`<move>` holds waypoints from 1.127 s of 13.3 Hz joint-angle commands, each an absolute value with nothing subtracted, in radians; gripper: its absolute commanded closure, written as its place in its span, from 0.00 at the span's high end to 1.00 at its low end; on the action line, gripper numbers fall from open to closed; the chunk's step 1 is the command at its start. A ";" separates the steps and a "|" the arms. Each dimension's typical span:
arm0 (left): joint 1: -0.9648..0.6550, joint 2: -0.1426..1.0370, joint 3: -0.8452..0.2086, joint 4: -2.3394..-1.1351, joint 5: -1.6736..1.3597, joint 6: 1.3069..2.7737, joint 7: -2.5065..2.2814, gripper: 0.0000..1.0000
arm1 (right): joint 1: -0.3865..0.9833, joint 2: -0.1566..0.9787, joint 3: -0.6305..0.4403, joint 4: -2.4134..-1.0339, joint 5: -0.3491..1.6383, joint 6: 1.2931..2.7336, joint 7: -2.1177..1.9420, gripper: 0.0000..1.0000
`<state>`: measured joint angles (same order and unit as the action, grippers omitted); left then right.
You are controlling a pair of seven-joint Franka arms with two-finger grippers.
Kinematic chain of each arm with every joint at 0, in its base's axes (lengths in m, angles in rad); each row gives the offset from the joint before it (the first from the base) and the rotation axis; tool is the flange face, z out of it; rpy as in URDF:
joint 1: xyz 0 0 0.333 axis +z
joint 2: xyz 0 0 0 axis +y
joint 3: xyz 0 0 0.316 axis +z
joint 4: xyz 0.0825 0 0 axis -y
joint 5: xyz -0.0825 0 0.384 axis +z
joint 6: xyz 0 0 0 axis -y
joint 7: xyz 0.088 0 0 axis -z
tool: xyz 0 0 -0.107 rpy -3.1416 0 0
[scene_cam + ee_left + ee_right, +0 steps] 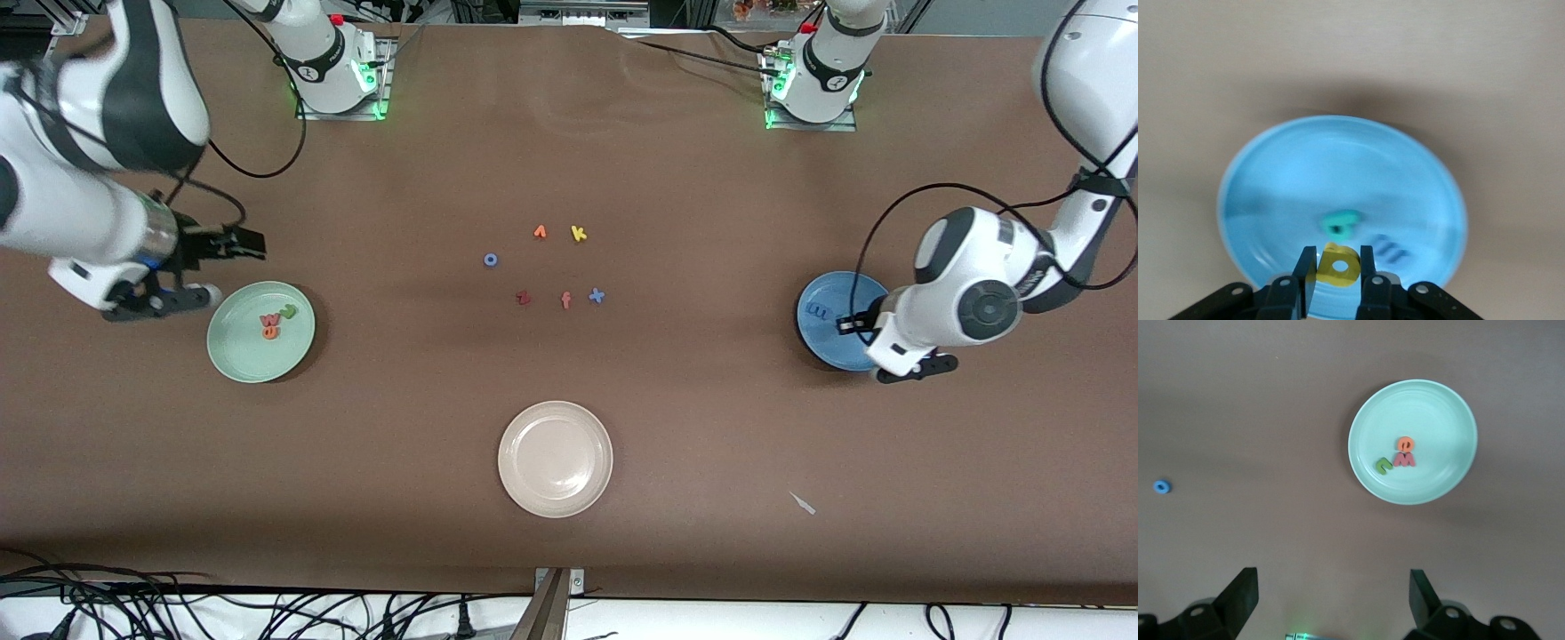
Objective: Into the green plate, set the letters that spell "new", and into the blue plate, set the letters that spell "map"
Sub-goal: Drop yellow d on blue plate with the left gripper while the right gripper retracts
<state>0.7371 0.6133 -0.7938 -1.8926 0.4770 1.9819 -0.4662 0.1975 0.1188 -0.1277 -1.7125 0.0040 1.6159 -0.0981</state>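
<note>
Left wrist view shows the left gripper (1338, 267) clenched on the yellow a (1339, 265) over the blue plate (1271, 173) (teal p (1340, 223) and blue m (1390, 248) already inside), so release comes next, while the right gripper (1331, 600) draws away from the green plate, fingers spread.

Round cream-white plate (556, 459) nearest the front camera; mid-table loose foam letters: blue o (490, 260), orange v-like letter (540, 232), yellow k (579, 234), dark red letter (524, 299), salmon f (566, 300), blue x (597, 296)
</note>
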 commanded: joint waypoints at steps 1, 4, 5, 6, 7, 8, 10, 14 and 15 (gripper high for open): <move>0.801 0.641 -0.808 -1.902 0.497 1.971 -0.347 0.07 | 0.126 0.051 -0.083 -1.675 -0.009 1.547 -0.100 1.00; 0.822 0.684 -0.790 -1.901 0.512 1.982 -0.341 0.12 | 0.117 0.041 -0.074 -1.582 -0.011 1.463 -0.091 1.00; 0.822 0.686 -0.787 -1.902 0.512 1.983 -0.341 0.12 | 0.112 0.041 -0.074 -1.582 -0.012 1.468 -0.089 1.00; 0.822 0.686 -0.787 -1.902 0.512 1.983 -0.341 0.14 | 0.100 0.040 -0.074 -1.580 -0.009 1.470 -0.087 1.00; 0.822 0.689 -0.785 -1.904 0.512 1.983 -0.341 0.20 | 0.095 0.040 -0.074 -1.580 -0.012 1.474 -0.086 1.00; 0.825 0.695 -0.785 -1.908 0.512 1.983 -0.341 0.44 | 0.094 0.046 -0.075 -1.578 -0.012 1.479 -0.086 1.00; 0.833 0.693 -0.787 -1.908 0.511 1.982 -0.341 1.00 | 0.089 0.054 -0.078 -1.572 -0.011 1.482 -0.086 1.00; 0.825 0.638 -0.842 -1.852 0.492 1.968 -0.351 1.00 | 0.091 0.061 -0.077 -1.557 -0.012 1.482 -0.083 1.00; 0.821 0.638 -0.860 -1.817 0.492 1.933 -0.353 1.00 | 0.091 0.061 -0.078 -1.557 -0.012 1.486 -0.083 1.00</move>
<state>0.8218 0.6771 -0.8231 -1.8614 0.4774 1.9815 -0.3516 0.1025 0.0456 -0.0928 -1.5888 0.0025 1.4927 -0.0955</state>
